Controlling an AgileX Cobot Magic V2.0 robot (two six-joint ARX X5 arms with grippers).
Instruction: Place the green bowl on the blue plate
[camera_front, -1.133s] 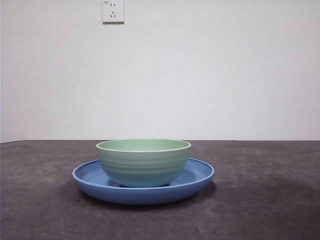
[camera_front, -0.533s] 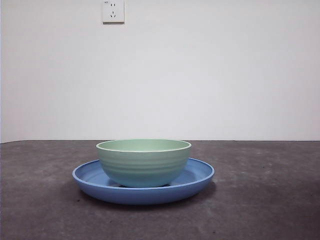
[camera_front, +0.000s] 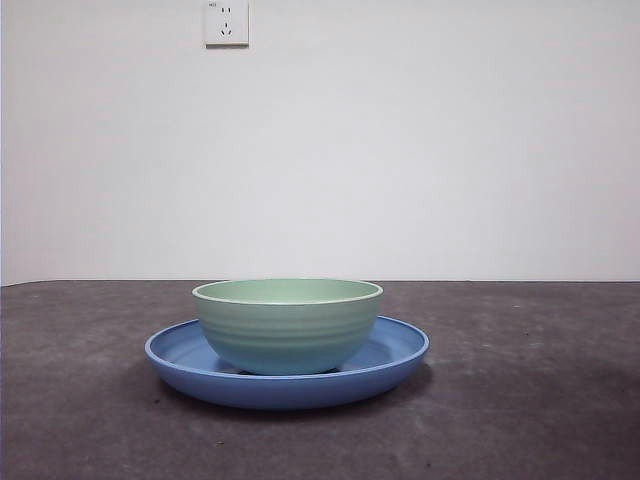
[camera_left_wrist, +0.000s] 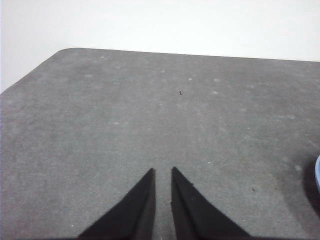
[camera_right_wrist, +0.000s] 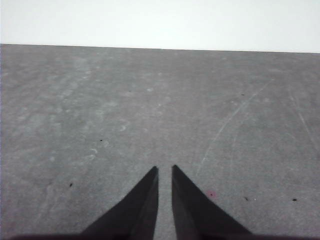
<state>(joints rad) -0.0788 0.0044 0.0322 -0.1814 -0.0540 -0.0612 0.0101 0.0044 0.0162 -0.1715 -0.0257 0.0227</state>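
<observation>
The green bowl (camera_front: 288, 325) stands upright inside the blue plate (camera_front: 400, 352) at the middle of the dark table in the front view. No arm shows in that view. My left gripper (camera_left_wrist: 163, 172) hovers over bare table with its jaws nearly together and nothing between them; a sliver of the blue plate (camera_left_wrist: 318, 172) shows at the picture's edge. Over bare table too, my right gripper (camera_right_wrist: 164, 170) has its jaws nearly together and holds nothing.
A white wall with a socket (camera_front: 226, 22) stands behind the table. The table's rounded corner (camera_left_wrist: 65, 51) shows in the left wrist view.
</observation>
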